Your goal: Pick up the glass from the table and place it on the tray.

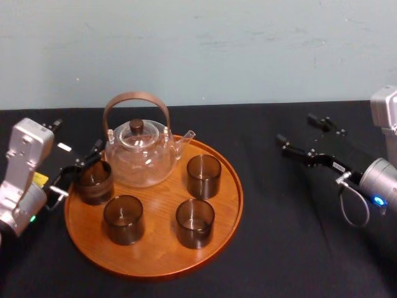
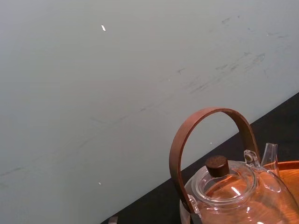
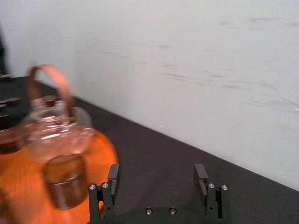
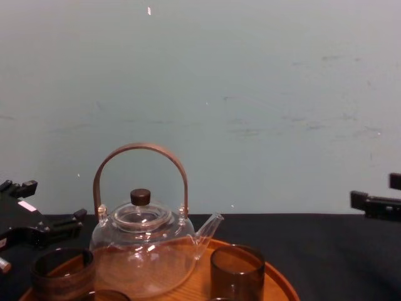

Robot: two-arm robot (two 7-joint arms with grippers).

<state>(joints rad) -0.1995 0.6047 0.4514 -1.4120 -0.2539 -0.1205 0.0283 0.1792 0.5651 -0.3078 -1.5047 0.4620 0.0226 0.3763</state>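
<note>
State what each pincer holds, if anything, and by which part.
Right pincer: nothing, open. Left pincer is at the side of the glass on the tray; grip cannot be told.

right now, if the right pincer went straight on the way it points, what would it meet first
Probably nothing close: the open right pincer faces bare black cloth, then the wall. The teapot and tray sit off to the side of that line, though depth is unclear.

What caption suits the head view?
Left hand beside a glass on the tray, teapot behind; right hand parked far right.
</note>
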